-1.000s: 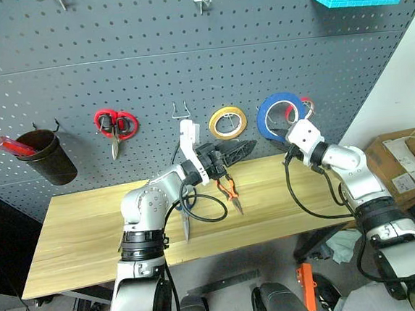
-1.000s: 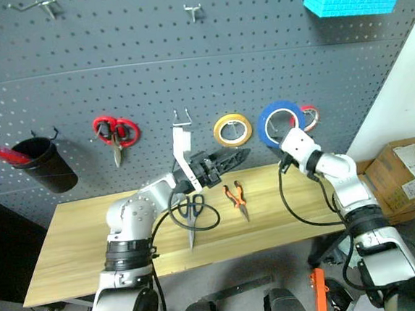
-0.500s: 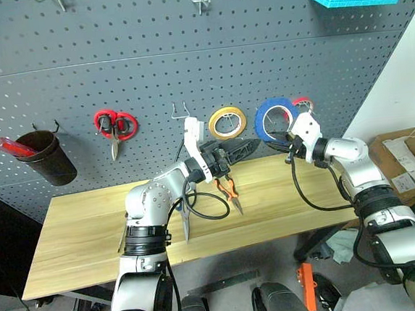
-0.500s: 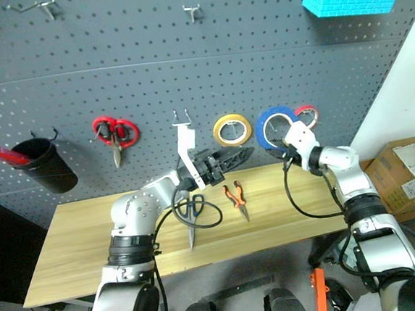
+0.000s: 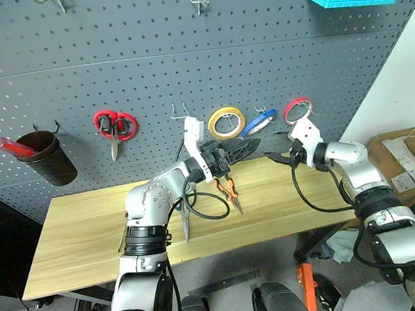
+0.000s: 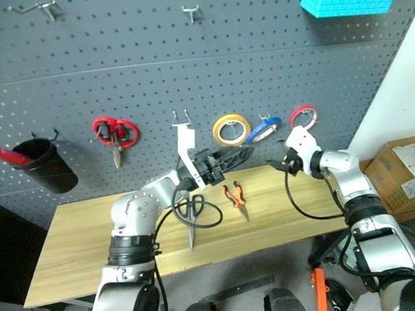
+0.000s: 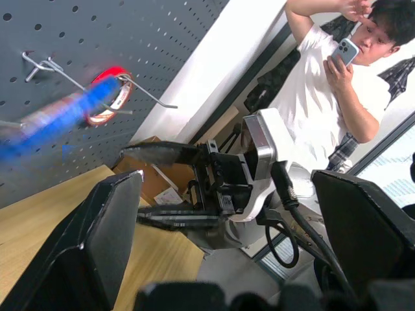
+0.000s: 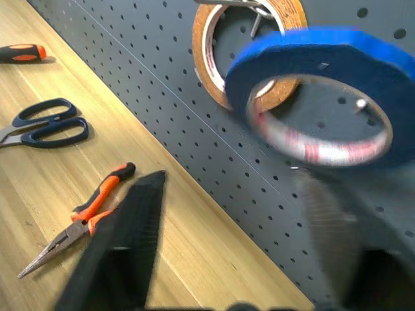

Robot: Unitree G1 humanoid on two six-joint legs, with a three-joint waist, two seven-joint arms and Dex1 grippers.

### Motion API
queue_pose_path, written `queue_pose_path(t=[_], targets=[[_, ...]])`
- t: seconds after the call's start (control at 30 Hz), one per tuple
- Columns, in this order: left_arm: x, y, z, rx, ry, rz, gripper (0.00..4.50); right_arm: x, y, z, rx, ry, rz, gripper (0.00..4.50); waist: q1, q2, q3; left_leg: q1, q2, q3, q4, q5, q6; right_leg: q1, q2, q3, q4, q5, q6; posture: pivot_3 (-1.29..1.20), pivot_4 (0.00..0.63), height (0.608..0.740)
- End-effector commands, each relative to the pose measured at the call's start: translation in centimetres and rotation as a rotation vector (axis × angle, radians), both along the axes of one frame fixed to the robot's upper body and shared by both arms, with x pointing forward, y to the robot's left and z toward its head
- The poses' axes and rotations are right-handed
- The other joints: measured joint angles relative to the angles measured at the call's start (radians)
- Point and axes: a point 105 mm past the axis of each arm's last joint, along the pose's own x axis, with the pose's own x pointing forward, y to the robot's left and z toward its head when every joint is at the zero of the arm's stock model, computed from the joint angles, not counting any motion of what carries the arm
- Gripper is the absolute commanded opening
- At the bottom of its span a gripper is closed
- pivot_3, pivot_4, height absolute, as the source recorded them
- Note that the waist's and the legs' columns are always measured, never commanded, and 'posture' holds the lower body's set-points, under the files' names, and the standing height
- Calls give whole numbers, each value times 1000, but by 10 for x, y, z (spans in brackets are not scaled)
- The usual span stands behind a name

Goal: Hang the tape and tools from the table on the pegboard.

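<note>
Right pincer (image 6: 275, 165) agape below hooked blue tape (image 6: 263, 129), between yellow roll (image 6: 232, 129) and red roll (image 6: 302, 116).

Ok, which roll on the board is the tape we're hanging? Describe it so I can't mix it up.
Look at the dark grey pegboard above the wooden table, toward its right side. Three rolls hang in a row there: a yellow roll, then the blue tape, then a thin red roll. The blue tape is the middle one, hanging tilted.
</note>
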Motion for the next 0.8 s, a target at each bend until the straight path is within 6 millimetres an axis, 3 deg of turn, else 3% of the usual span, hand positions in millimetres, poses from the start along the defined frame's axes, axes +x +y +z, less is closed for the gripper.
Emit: queue_pose_path(t=[0.03, 0.33, 0.5, 0.7, 0.8], targets=[[-1, -2, 15, -18, -55, -4, 4500, 1, -3, 12, 2, -47, 1, 4484, -1, 0, 0, 1, 0, 1, 0, 0, 0, 0, 0, 2, 1, 0, 0, 10, 50, 740], [-2, -1, 14, -11, -57, -4, 4500, -4, -2, 7, 23, -48, -18, 4484, -8, 0, 0, 10, -1, 10, 0, 0, 0, 2, 2, 14, 5, 0, 0, 15, 50, 740], [0, 11, -1, 64, -60, 65, 4500, -17, 2, 2, 88, -33, -65, 4484, -8, 0, 0, 10, 0, 10, -1, 0, 0, 2, 3, 14, 5, 0, 0, 22, 56, 740], [2, 59, -51, 311, -52, 290, 4500, -46, 31, -13, 211, 70, -185, 4484, -10, 1, -1, 11, 2, 10, -3, 0, 0, 0, 5, 16, 6, 0, 0, 38, 81, 740], [-5, 80, -77, 392, -8, 385, 4500, -55, 59, -24, 214, 146, -207, 4484, -8, 1, -1, 13, 3, 10, -4, 0, 0, 0, 6, 16, 7, 0, -1, 51, 99, 740]])
